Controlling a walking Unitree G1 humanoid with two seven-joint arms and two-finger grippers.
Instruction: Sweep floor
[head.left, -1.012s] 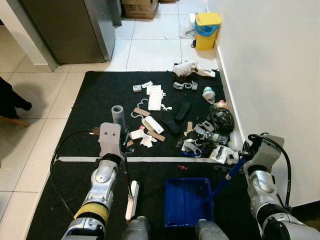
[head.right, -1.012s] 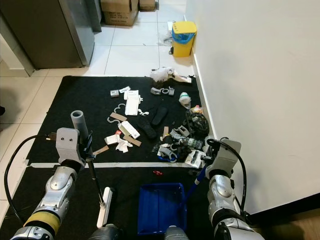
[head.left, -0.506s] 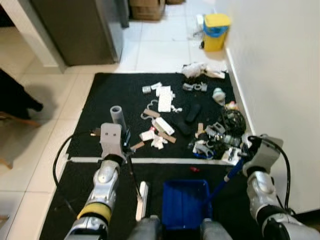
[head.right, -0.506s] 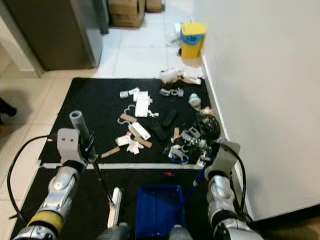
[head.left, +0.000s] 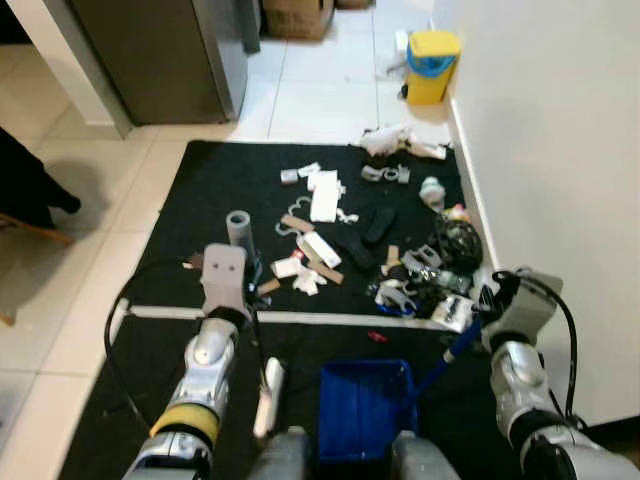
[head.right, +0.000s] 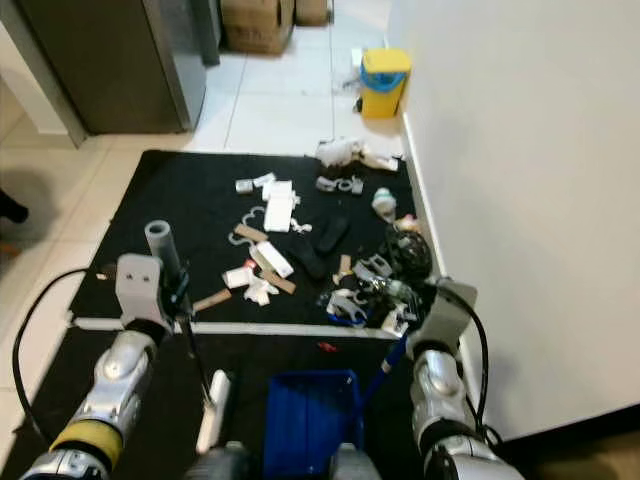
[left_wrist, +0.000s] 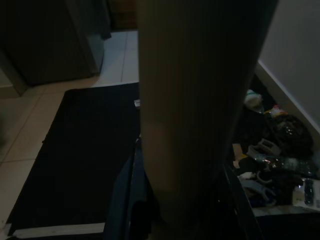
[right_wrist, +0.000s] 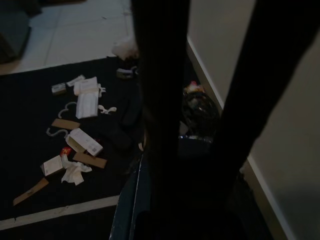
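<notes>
Since half a second ago the white brush head (head.left: 265, 398) lies a little more to the left of the blue dustpan (head.left: 365, 407), and the camera has shifted slightly, while the litter on the mat keeps its place. Left pincer (head.left: 243, 302) is closed on the thin dark brush handle (head.right: 196, 353), which slants down to the brush head on the black mat (head.left: 190, 200). Right pincer (head.left: 483, 312) is closed on the blue dustpan handle (head.left: 448, 353), and the dustpan rests on the mat just in front of the robot, below the white line (head.right: 270, 327) across the mat. Beyond that line the litter (head.left: 325, 240) is scattered: paper boxes, cardboard strips and dark pieces, with a denser heap (head.right: 385, 275) near the wall. The grey top part of the brush handle sticks up from the left pincer. A yellow bin (head.left: 433, 66) stands by the wall on the tiled floor (head.left: 320, 90).
</notes>
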